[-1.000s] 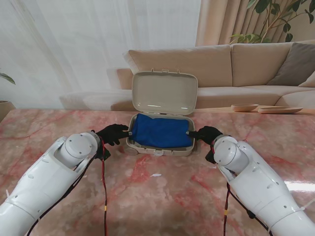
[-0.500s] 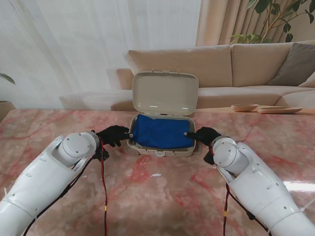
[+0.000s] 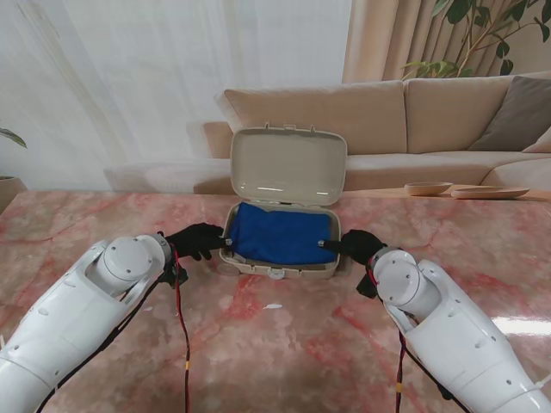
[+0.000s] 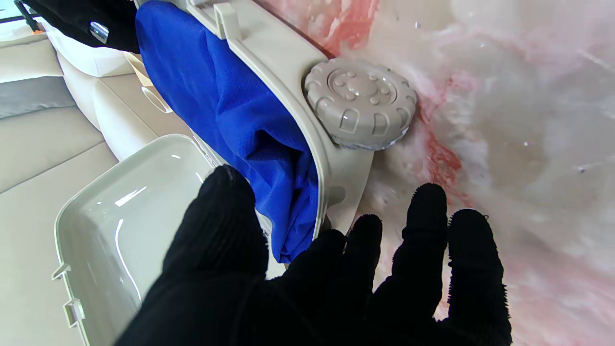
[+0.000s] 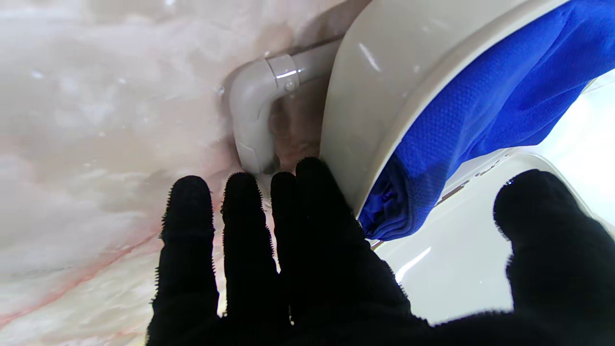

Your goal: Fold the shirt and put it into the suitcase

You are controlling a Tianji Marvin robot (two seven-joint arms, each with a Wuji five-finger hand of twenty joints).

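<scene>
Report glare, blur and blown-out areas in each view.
Stand view: sharp, curtains blown out, bright glare patch on the table. Left wrist view: sharp on the wheel, table soft, glints in the lid. Right wrist view: table blurred, window overexposed beyond the shirt.

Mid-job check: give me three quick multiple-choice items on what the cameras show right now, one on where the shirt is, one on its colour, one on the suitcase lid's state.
1. Where is the shirt?
A. inside the suitcase
B. on the sofa
C. on the table beside the case

2. What colour is the shirt?
A. red
B. blue
C. white

3. How is the suitcase lid?
A. shut
B. taken off
C. open, standing upright

Answers:
1 A: the cloth fills the case's lower shell, with the left hand and right hand at its two sides.
2 B: both wrist views show blue fabric at the rim.
3 C: the stand view shows the lid raised behind the shirt.
</scene>
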